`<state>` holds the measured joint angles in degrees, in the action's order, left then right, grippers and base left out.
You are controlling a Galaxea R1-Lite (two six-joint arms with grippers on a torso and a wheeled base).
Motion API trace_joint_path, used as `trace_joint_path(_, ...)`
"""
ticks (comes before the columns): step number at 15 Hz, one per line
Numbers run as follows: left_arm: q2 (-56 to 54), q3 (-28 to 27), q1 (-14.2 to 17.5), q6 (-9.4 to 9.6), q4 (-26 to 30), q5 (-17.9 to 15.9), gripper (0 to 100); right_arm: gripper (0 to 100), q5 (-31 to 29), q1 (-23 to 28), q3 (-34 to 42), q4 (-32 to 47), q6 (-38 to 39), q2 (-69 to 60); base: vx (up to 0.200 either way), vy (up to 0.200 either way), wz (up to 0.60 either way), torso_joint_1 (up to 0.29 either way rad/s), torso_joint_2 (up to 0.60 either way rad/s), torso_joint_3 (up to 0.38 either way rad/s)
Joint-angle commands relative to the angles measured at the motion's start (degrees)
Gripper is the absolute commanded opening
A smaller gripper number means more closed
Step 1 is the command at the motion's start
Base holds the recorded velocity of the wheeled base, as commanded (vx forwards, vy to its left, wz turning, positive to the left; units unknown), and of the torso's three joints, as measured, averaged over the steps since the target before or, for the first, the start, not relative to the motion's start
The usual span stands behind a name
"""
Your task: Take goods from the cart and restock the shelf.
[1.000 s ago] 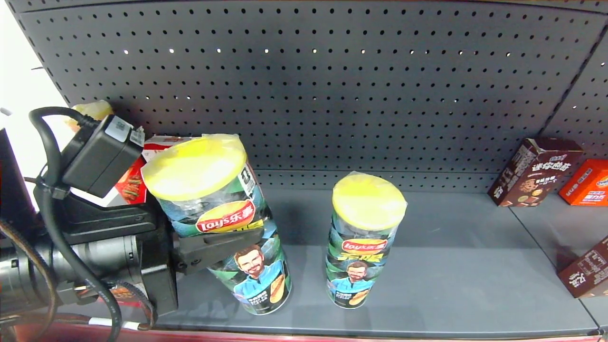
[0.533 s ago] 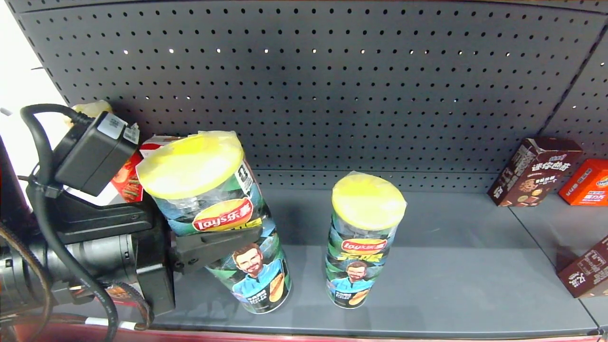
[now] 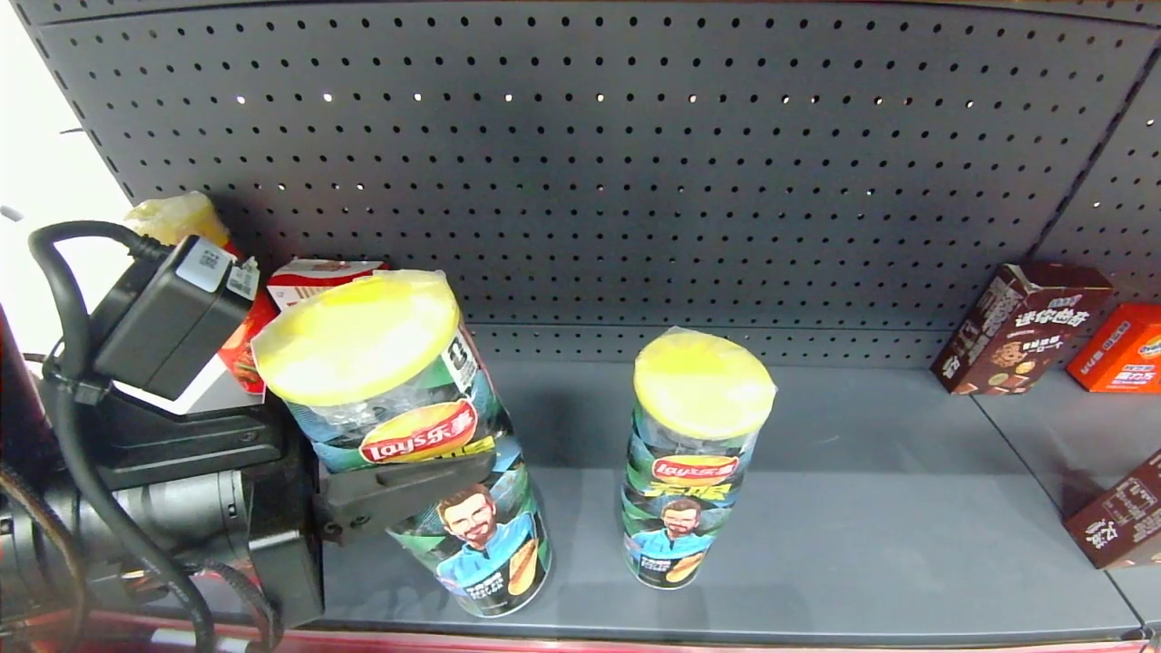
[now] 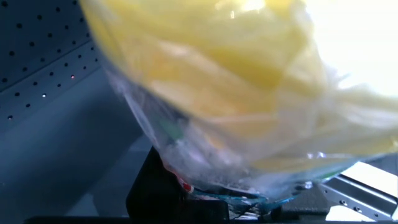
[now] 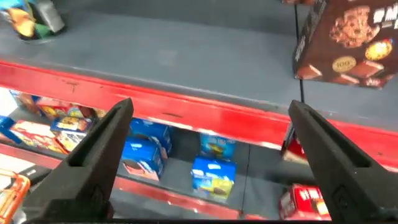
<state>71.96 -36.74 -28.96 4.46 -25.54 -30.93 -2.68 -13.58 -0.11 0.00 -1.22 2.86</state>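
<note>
One chip can (image 3: 413, 426) in left hand (image 3: 410, 473), tilted

Shelf (image 3: 862, 508) room between standing can (image 3: 694, 453), boxes (image 3: 1016, 326)

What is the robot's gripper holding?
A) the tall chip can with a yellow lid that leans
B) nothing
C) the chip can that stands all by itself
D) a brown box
A: the left gripper is shut on the leaning tall chip can with a yellow lid, with a black finger across the can's side. The other yellow-lidded can stands free, and the brown box sits far off to the right.
</note>
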Motion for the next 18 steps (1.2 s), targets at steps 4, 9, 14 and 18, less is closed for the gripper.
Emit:
trace_joint_path(4, -0.07, 0.18, -0.21, 0.11, -0.12, -0.27, 0, 100, 0.57, 14.37, 0.11, -0.09, 0.25, -0.58, 0.0, 0.0, 0.0, 0.0, 0.0, 0.0)
trace_joint_path(9, -0.15, 1.32, -0.21, 0.11, -0.12, -0.45, 0, 100, 0.4, 14.37, 0.11, -0.18, 0.6, -2.86, 0.0, 0.0, 0.0, 0.0, 0.0, 0.0)
trace_joint_path(14, -1.74, 0.62, 0.58, -0.07, 0.23, 0.34, 0, 100, 0.4, 14.37, 0.11, -0.18, 0.6, -2.86, 0.0, 0.0, 0.0, 0.0, 0.0, 0.0)
trace_joint_path(18, 3.36, -6.24, 0.66, 0.11, -0.3, 0.61, 0, 100, 0.4, 14.46, 0.11, -0.18, 0.6, -2.86, 0.0, 0.0, 0.0, 0.0, 0.0, 0.0)
